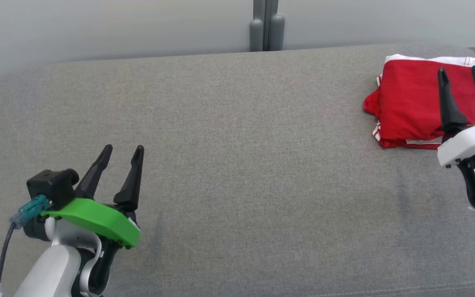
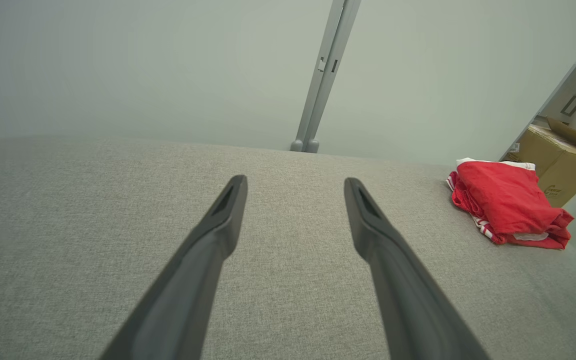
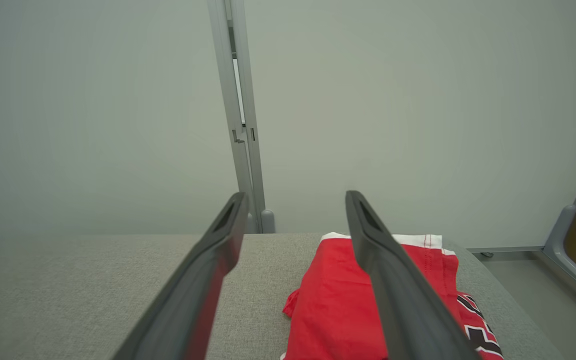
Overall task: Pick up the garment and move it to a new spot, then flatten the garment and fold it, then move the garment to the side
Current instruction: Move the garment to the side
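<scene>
A big gray table (image 1: 237, 136) fills most of the room in front of the robot. The garment (image 1: 410, 103) is red and lies in a folded pile at the far right end of the table, close to the edge. A white strip shows along its far side, and there is a bit of black and white pattern on its right side. The right gripper (image 1: 459, 71) is just on the near side of the pile, and its two dark fingers point over the red cloth. The fingers are spread wide apart with nothing between them. I cannot tell if they touch the cloth or hang just above it. In the right wrist view, the right finger (image 3: 393, 280) crosses in front of the garment (image 3: 333, 300) and the left finger (image 3: 203, 280) is over bare table. The left gripper (image 1: 123, 148) is at the near left, well apart from the garment, over bare gray table. Its fingers are spread wide too, and it holds nothing. A green cover (image 1: 97, 218) sits on its wrist, with a small black block (image 1: 52, 185) and a cable (image 1: 4, 251) beside it. Behind the table is a pale wall (image 1: 97, 29) with a gray post (image 1: 265, 24) in the middle. In the left wrist view, a brown box (image 2: 563, 165) stands on the floor past the right end of the table, behind the garment (image 2: 508, 205).
</scene>
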### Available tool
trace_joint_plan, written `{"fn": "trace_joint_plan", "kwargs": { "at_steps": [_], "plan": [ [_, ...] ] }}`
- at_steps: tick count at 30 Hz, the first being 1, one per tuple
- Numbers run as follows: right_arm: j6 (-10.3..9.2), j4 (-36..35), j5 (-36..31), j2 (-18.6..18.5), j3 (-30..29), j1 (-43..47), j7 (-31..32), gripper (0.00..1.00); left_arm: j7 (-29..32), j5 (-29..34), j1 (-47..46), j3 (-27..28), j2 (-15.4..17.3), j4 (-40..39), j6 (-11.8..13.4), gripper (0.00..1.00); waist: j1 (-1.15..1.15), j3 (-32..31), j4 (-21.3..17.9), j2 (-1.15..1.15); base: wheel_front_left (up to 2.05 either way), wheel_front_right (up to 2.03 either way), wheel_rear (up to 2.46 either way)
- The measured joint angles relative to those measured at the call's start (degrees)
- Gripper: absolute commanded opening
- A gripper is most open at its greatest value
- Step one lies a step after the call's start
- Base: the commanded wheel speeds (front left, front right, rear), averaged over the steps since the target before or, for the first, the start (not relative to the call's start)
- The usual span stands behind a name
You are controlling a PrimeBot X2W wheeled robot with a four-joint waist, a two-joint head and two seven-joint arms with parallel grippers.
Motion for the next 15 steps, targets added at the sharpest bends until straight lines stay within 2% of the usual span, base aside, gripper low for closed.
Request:
{"fn": "trace_joint_plan", "kwargs": {
  "at_steps": [10,15],
  "plan": [
    [-2.02,-5.8,-0.6,4.1,0.8,9.6,-2.5,1.00,-4.4,1.0,4.8,4.8,0.5,0.4,1.0,1.00,0.00,-3.3,0.2,0.00,0.00,0.00,0.00],
    [-2.74,-8.2,-2.1,4.6,0.5,13.0,-3.4,1.00,-6.5,2.6,6.8,6.2,0.5,0.4,1.1,1.00,0.00,-3.5,0.0,0.00,0.00,0.00,0.00]
  ]
}}
